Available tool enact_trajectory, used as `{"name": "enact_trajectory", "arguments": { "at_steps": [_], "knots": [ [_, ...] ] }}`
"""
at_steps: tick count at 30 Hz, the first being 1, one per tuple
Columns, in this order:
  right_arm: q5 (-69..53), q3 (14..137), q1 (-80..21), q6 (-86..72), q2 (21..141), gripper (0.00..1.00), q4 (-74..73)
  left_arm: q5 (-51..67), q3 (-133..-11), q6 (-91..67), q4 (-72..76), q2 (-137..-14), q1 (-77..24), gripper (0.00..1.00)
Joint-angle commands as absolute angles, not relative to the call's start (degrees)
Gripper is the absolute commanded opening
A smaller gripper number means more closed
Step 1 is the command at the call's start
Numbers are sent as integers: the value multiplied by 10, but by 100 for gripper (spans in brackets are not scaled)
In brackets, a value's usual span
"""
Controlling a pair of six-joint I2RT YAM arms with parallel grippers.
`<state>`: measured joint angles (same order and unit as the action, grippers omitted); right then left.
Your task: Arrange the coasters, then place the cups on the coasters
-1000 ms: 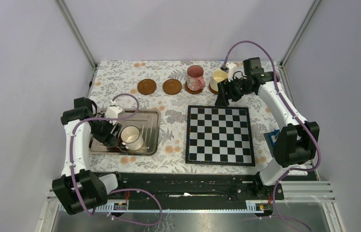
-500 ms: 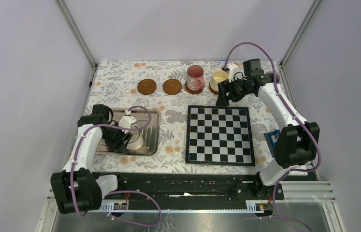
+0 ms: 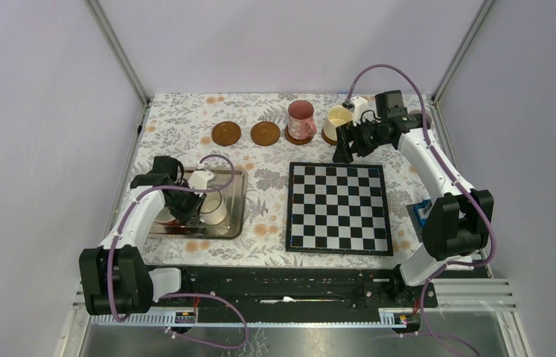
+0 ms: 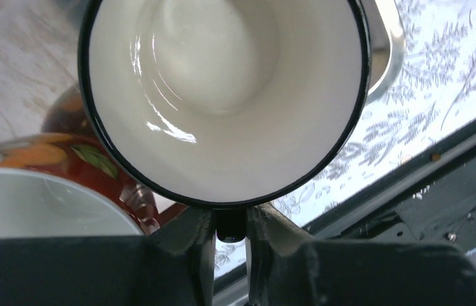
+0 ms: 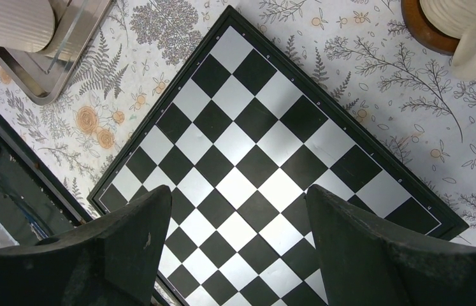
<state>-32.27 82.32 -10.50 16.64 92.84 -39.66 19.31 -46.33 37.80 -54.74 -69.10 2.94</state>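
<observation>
White cup (image 4: 222, 95) in the tray (image 3: 234, 217) is pinched at its handle by the left fingers (image 4: 192, 250); the right fingers (image 5: 127, 255) hang spread above the chessboard (image 5: 254, 159).

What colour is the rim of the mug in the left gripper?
Black; the mug is white inside. Left wrist view shows it best.

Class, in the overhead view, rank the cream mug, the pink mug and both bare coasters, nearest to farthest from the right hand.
1. cream mug, at the back, just beyond the right hand
2. pink mug, next along to the left
3. right bare coaster, left of the pink mug
4. left bare coaster, end of the row
</observation>
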Motion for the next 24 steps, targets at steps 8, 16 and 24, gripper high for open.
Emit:
{"name": "enact_trajectory", "arguments": {
  "at_steps": [8, 16, 24],
  "knots": [
    [-349, 837, -110, 161, 924, 84, -375, 161, -502, 196, -413, -761, -13, 0],
    [-356, 850, -110, 164, 941, 84, -376, 145, -550, 103, -417, -809, -54, 0],
    [-355, 854, -117, 156, 945, 85, -373, 171, -567, 59, -433, -817, -73, 40]
  ]
}}
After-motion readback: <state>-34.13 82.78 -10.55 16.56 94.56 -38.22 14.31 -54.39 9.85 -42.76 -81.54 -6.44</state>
